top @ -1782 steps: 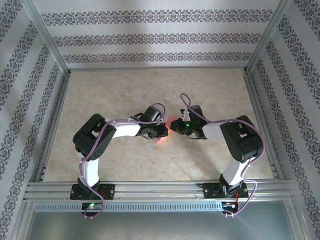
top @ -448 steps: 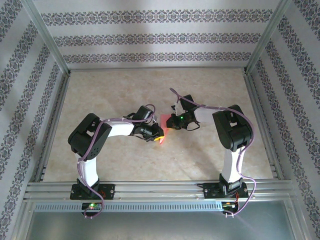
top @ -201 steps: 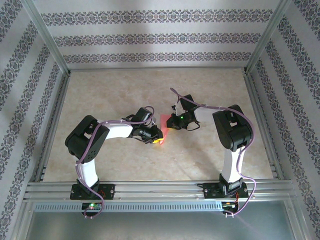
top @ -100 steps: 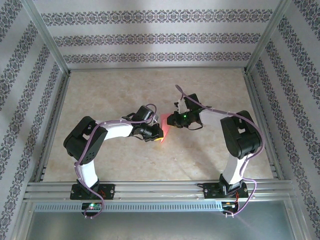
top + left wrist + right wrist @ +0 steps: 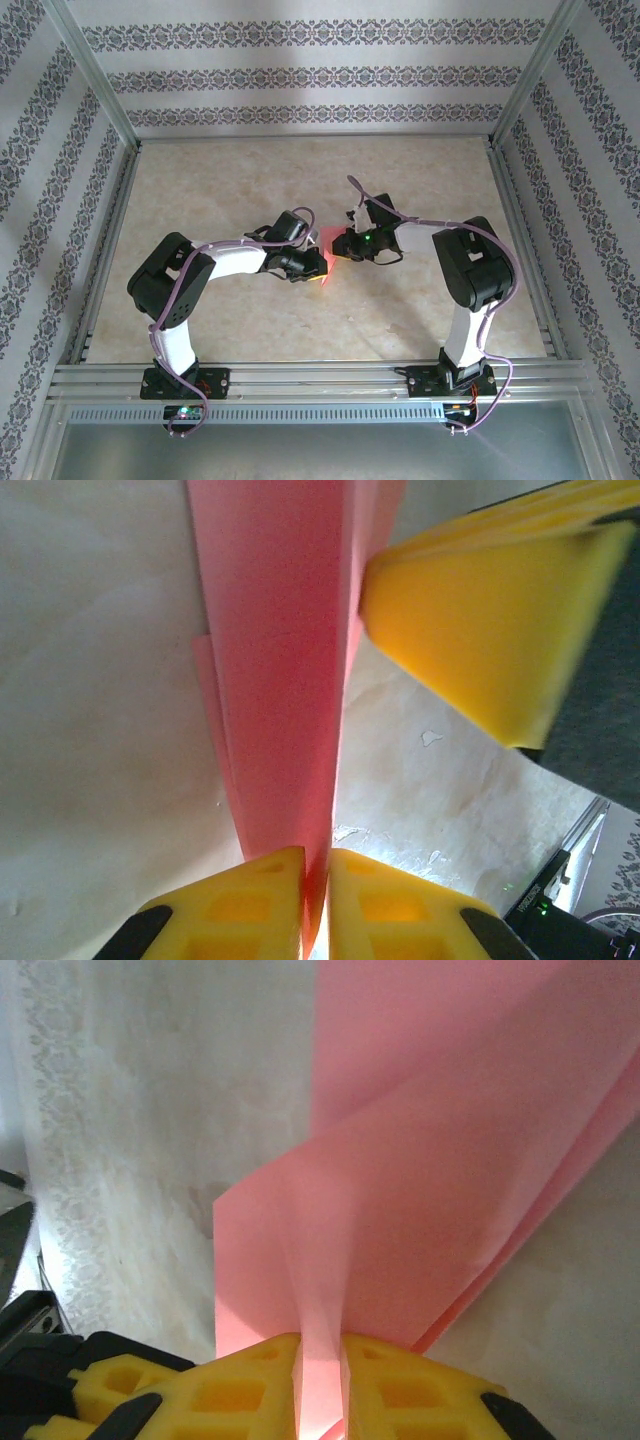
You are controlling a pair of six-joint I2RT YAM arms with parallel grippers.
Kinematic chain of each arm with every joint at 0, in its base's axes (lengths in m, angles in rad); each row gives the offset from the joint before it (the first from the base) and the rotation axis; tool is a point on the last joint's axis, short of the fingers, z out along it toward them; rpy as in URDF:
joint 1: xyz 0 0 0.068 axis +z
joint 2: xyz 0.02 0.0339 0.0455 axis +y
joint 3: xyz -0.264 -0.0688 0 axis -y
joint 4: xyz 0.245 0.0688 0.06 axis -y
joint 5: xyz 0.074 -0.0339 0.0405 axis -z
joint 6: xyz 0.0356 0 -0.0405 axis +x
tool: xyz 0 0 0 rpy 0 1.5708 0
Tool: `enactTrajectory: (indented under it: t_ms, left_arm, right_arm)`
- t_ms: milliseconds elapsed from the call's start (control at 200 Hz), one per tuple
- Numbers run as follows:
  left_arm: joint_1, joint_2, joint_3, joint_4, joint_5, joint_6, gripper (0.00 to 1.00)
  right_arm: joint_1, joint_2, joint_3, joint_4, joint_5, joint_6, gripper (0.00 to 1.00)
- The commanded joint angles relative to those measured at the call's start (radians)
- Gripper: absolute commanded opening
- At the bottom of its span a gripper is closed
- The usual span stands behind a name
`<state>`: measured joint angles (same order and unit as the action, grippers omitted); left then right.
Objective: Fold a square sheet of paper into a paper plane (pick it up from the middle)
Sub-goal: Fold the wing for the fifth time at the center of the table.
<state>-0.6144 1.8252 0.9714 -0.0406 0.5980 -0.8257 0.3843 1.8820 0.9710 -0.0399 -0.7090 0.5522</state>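
Altogether one pink sheet (image 5: 280,680), two end effectors (image 5: 315,880) (image 5: 320,1370)

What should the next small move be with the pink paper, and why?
Probably lower the pink paper onto the table and press the crease flat: left gripper and right gripper both pinch it, and its folded layers splay apart.
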Motion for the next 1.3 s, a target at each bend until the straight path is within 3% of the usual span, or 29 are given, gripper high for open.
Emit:
enactTrajectory:
  t_ms: [0, 1009, 1294]
  left_arm:
    - [-0.016, 0.023, 0.004, -0.004, 0.0, 0.016, 0.13]
    - [-0.036, 0.057, 0.028, -0.013, -0.008, -0.02, 0.1]
    - [-0.018, -0.044, 0.009, -0.042, -0.072, -0.059, 0.19]
  right_arm:
    - [0.016, 0.019, 0.008, 0.014, -0.021, 0.003, 0.18]
    - [0.029, 0.093, 0.028, -0.068, 0.039, 0.007, 0.16]
    - [0.03, 0.1, 0.038, -0.094, 0.055, -0.001, 0.16]
